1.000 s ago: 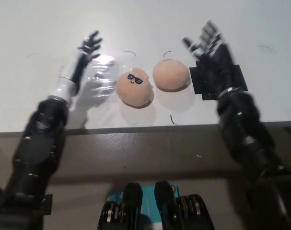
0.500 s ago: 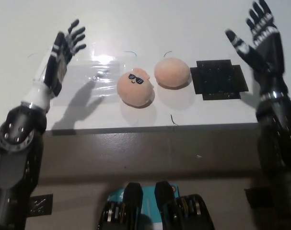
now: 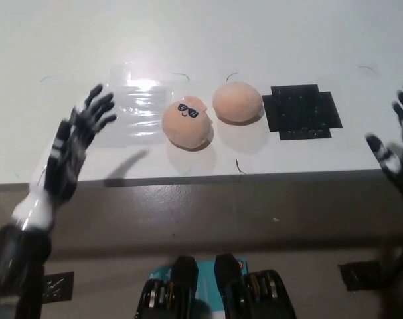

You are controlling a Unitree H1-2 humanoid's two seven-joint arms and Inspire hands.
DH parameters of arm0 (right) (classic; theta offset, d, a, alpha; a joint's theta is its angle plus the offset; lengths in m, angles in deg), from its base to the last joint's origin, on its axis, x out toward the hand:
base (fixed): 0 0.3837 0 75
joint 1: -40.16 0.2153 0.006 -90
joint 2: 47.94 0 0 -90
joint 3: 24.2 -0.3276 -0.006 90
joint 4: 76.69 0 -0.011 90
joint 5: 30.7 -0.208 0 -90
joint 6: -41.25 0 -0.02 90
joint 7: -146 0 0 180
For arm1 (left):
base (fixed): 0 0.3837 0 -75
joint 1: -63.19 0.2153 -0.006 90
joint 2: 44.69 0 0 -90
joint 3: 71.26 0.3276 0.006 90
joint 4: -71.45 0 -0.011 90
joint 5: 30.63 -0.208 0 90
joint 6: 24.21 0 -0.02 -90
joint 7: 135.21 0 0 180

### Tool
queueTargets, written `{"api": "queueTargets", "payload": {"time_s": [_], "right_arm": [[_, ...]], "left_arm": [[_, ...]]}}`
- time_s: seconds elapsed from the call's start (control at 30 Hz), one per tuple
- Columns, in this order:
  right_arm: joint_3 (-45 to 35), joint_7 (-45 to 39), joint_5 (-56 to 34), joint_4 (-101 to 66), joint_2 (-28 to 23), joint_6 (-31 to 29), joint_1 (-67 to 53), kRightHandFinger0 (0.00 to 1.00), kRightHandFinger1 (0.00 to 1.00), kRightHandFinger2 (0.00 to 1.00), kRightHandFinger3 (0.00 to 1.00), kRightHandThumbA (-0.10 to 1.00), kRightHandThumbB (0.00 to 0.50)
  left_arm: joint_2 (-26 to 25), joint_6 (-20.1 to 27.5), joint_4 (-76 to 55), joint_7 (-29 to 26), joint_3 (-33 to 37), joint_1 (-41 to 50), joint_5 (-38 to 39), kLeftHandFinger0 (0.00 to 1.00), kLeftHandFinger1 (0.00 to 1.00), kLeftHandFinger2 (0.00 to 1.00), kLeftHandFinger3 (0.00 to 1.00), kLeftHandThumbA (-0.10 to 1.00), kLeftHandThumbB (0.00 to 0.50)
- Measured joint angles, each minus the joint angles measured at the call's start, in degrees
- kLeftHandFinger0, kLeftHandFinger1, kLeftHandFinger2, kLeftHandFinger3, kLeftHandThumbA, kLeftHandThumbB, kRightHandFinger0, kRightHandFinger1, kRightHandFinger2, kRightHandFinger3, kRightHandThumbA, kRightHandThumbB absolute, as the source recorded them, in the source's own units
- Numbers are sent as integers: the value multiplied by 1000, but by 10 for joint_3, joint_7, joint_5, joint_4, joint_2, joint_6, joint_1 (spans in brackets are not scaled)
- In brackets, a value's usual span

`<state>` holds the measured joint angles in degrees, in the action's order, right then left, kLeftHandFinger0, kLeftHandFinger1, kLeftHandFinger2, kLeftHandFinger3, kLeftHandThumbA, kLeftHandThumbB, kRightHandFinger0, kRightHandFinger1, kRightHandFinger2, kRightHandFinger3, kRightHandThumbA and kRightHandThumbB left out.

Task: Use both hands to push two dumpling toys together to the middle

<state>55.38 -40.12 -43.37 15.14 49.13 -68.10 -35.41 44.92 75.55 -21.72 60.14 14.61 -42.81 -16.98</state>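
Two dumpling toys sit mid table [image 3: 267, 26], just beside each other: sunglasses dumpling [image 3: 186, 123] left, plain dumpling [image 3: 238, 102] right, next to a black mat [image 3: 301, 111]. Left hand [image 3: 72, 149] at lower left, fingers spread wide, empty. Right hand [image 3: 399, 147] at right edge, fingers apart, holding nothing.

Two round peach dumpling toys on the white surface, side by side, almost touching; sunglasses dumpling [image 3: 186, 123] nearer the left, plain dumpling [image 3: 237, 102] slightly farther back
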Motion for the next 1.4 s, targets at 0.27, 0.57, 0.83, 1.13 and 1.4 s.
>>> {"api": "queueTargets", "payload": {"time_s": [0.27, 0.57, 0.83, 1.13, 1.4], "right_arm": [[27, -21, -31, -145, -32, 4, -106, 1000, 1000, 1000, 1000, 1000, 305], [84, -49, -59, -123, -41, 9, -158, 1000, 1000, 1000, 1000, 1000, 307], [95, -59, -61, 33, -17, 8, -153, 1000, 1000, 1000, 1000, 1000, 242], [89, -61, -58, 158, -12, 4, -126, 1000, 1000, 1000, 1000, 1000, 251], [78, -66, -60, 208, -6, -4, -109, 1000, 1000, 1000, 1000, 1000, 255]], "left_arm": [[-23, -6, -179, 2, -34, 151, 52, 1000, 1000, 1000, 1000, 1000, 454], [-45, 27, -135, 23, -53, 238, 74, 1000, 1000, 1000, 1000, 1000, 426], [-45, 63, 57, 38, -31, 205, 51, 1000, 1000, 1000, 1000, 1000, 358], [-44, 107, 200, 43, -20, 163, 20, 1000, 1000, 1000, 1000, 1000, 328], [-44, 125, 264, 47, -17, 136, 11, 1000, 1000, 1000, 1000, 1000, 304]]}}
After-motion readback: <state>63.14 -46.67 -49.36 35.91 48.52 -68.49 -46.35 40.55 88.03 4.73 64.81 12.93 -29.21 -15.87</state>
